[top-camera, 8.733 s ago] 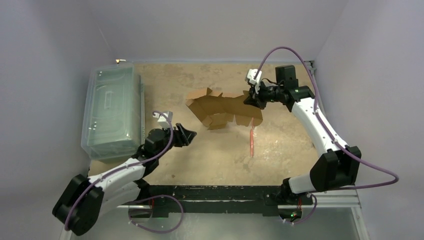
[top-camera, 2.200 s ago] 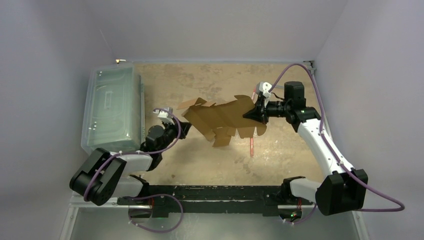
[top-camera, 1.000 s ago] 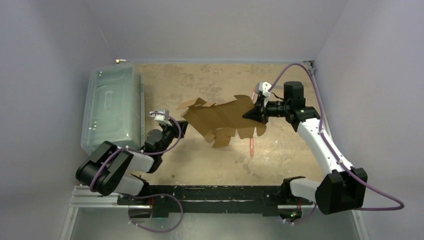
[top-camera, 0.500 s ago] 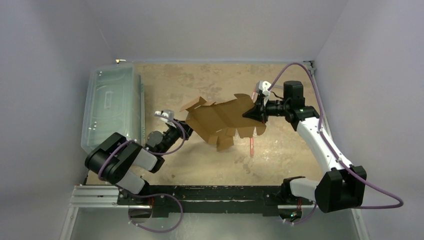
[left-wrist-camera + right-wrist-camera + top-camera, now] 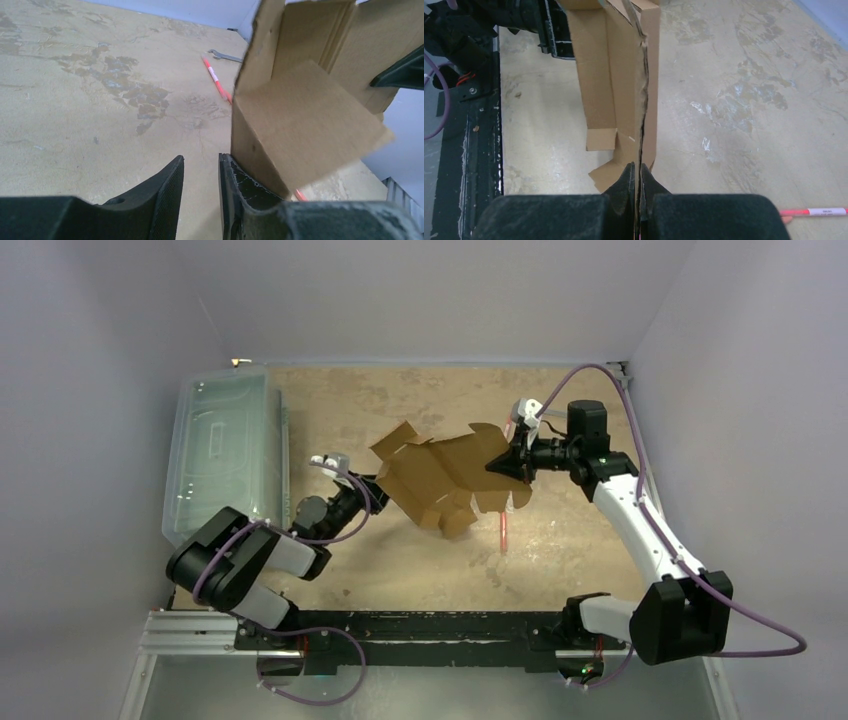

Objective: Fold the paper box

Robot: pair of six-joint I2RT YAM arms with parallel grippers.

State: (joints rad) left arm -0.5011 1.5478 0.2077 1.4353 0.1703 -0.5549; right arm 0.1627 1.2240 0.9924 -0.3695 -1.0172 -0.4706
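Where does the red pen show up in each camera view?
Top external: red pen just below the paper box, at its right end.
Left wrist: red pen upper middle, left of the paper box.
Right wrist: red pen bottom right corner.
Shared landmark: the paper box, in all three.

My left gripper (image 5: 200, 165) has closed in on the paper box (image 5: 440, 475) - the cardboard now lies against the outside of one finger (image 5: 240, 185); its jaws have parted slightly; ahead of it the sheet has tilted, and the flaps farthest from my right gripper (image 5: 503, 462) have swung up.
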